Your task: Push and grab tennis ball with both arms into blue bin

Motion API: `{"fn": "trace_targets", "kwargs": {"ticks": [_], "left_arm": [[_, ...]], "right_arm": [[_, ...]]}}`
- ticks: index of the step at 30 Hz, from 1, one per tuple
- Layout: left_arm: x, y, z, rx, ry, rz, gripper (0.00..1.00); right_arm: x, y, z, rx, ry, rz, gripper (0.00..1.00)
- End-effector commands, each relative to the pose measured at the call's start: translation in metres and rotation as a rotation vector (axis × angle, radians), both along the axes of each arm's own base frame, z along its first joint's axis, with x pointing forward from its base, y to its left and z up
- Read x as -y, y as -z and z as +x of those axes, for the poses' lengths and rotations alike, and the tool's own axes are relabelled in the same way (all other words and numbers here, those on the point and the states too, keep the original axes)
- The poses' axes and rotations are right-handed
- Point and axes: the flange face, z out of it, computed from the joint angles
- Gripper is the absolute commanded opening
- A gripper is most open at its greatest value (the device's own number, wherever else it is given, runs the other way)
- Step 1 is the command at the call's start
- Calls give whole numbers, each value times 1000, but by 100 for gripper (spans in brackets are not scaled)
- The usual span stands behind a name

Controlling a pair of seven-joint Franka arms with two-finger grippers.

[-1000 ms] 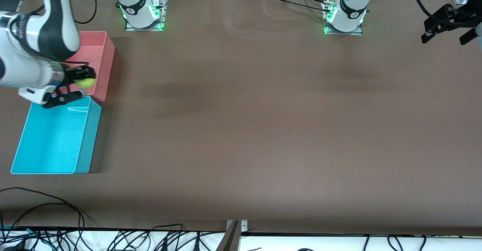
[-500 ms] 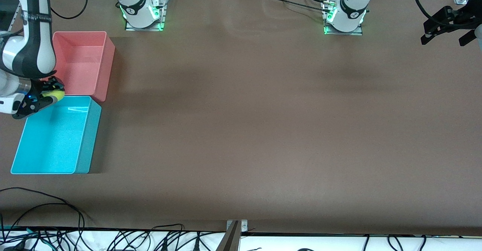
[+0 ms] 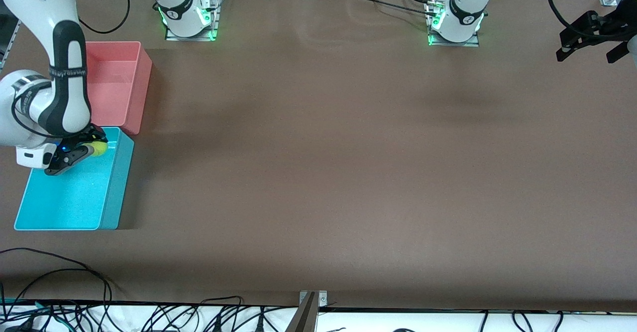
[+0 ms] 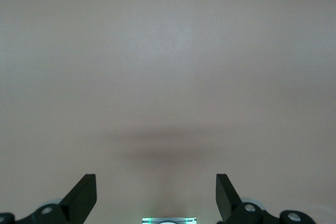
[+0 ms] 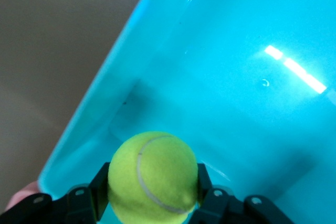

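Note:
My right gripper is shut on the yellow-green tennis ball and hangs over the blue bin, above the end of it that lies beside the pink bin. In the right wrist view the tennis ball sits squeezed between both fingers, with the blue bin's floor spread out below it. My left gripper waits open over the left arm's end of the table. The left wrist view shows its fingers wide apart over bare brown tabletop.
A pink-red bin touches the blue bin's end that is farther from the front camera. The two green-lit arm bases stand along the table's edge. Cables trail along the edge nearest the front camera.
My right gripper has carried the tennis ball from over the pink bin's edge to over the blue bin. The left arm has barely moved.

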Motion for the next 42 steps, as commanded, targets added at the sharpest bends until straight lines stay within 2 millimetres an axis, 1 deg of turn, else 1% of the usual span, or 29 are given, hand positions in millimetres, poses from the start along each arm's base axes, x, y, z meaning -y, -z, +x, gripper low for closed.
{"fn": "trace_targets", "kwargs": {"ticks": [1, 4, 5, 6, 8, 9, 10, 14, 17, 24, 28, 31, 34, 36, 39, 42], "left_arm": [[-1, -6, 4, 12, -10, 2, 100], [-1, -6, 4, 12, -10, 2, 100], [-1, -6, 4, 12, -10, 2, 100], [-1, -6, 4, 12, -10, 2, 100], [-2, -6, 4, 12, -11, 2, 100], [-3, -6, 4, 12, -13, 2, 100], [-3, -6, 4, 12, -13, 2, 100], [-3, -6, 4, 12, -13, 2, 100], [-3, -6, 5, 13, -13, 2, 100], [-3, -6, 5, 13, -13, 2, 100], [-2, -6, 4, 12, -12, 4, 100], [-2, -5, 5, 10, -10, 4, 100], [-2, -4, 5, 9, -12, 4, 100], [-4, -5, 6, 10, -14, 3, 100], [-2, -5, 6, 10, -10, 4, 100], [-1, 0, 9, 1, -10, 2, 100]], "right_arm": [[5, -3, 3, 12, -3, 27, 31], [5, -1, 1, 7, 2, 32, 50], [5, -1, 1, 1, 4, 36, 66], [4, 0, 0, -8, 9, 42, 86], [4, -1, -2, -23, 13, 54, 89], [3, -1, -2, -26, 12, 56, 96], [3, -2, -2, -26, 12, 58, 100], [1, -4, -2, -33, 11, 68, 100], [-2, -13, 6, -25, 0, 74, 100], [-1, -30, 15, -36, -4, 95, 100], [4, -50, 21, -44, -1, 106, 100], [0, -65, 28, -57, -13, 119, 100], [-1, -87, 34, -68, -14, 132, 100], [-7, -99, 39, -78, -25, 142, 100], [-11, -114, 45, -73, -38, 145, 100], [-13, -121, 48, -77, -47, 151, 100]]}}
